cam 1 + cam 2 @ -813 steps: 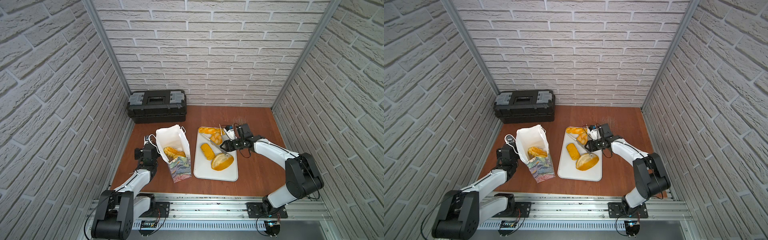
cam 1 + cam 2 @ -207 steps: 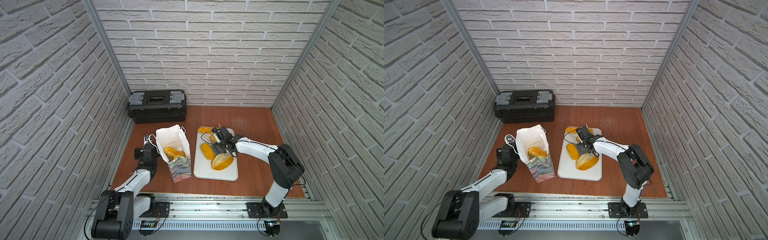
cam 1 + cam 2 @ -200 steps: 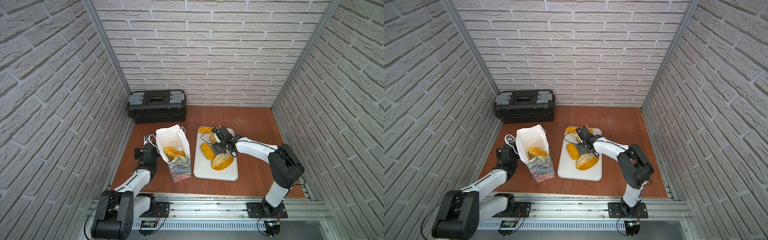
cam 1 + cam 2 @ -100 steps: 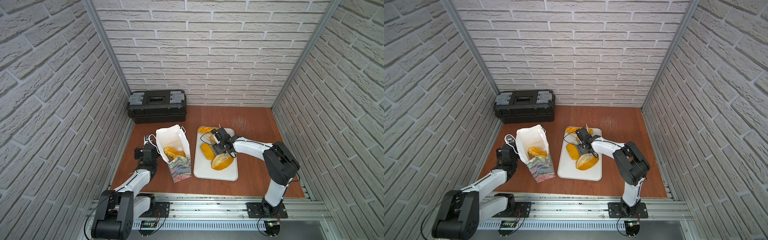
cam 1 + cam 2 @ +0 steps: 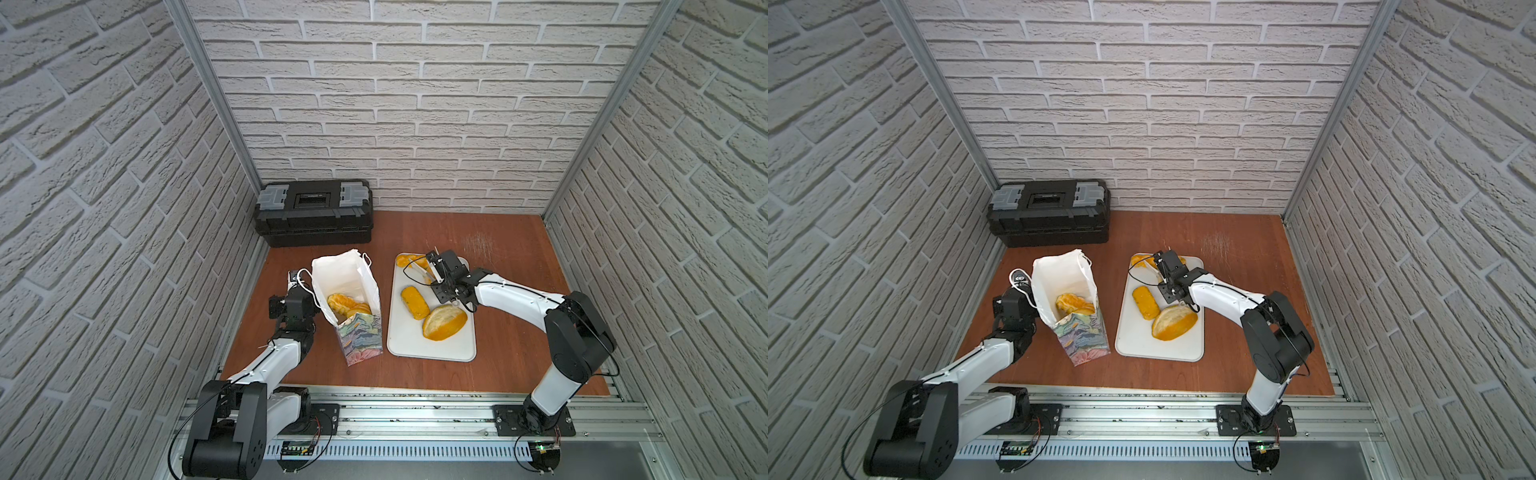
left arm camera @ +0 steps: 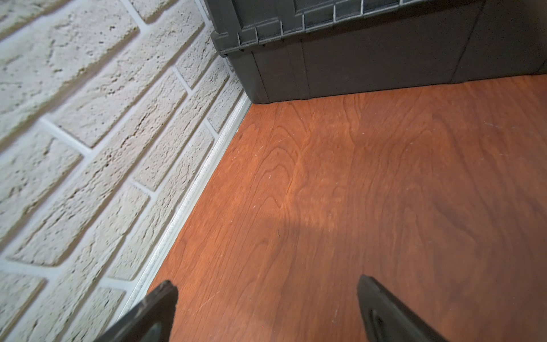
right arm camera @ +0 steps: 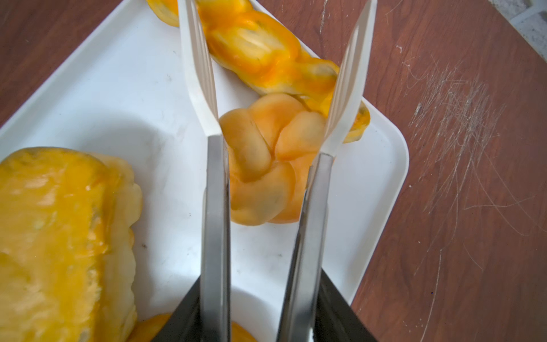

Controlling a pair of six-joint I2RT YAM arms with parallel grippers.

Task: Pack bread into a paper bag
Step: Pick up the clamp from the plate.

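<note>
Right wrist view: right gripper (image 7: 273, 59) jaws straddle the golden knotted bread roll (image 7: 266, 165); left gripper (image 6: 266, 285) jaws gape empty; likely next, lift it into the swirl-painted paper bag (image 5: 360, 338).

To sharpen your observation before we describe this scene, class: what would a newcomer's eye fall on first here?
The right gripper straddles a yellow knot roll at the white tray's far end, with a big floury loaf nearer the front. Left of the tray stands the open paper bag, bread already inside.

Upright swirl-patterned paper bag (image 5: 359, 336) holding bread pieces (image 5: 347, 303), knot roll (image 7: 266, 165), braided stick (image 7: 260, 50) outside
</note>
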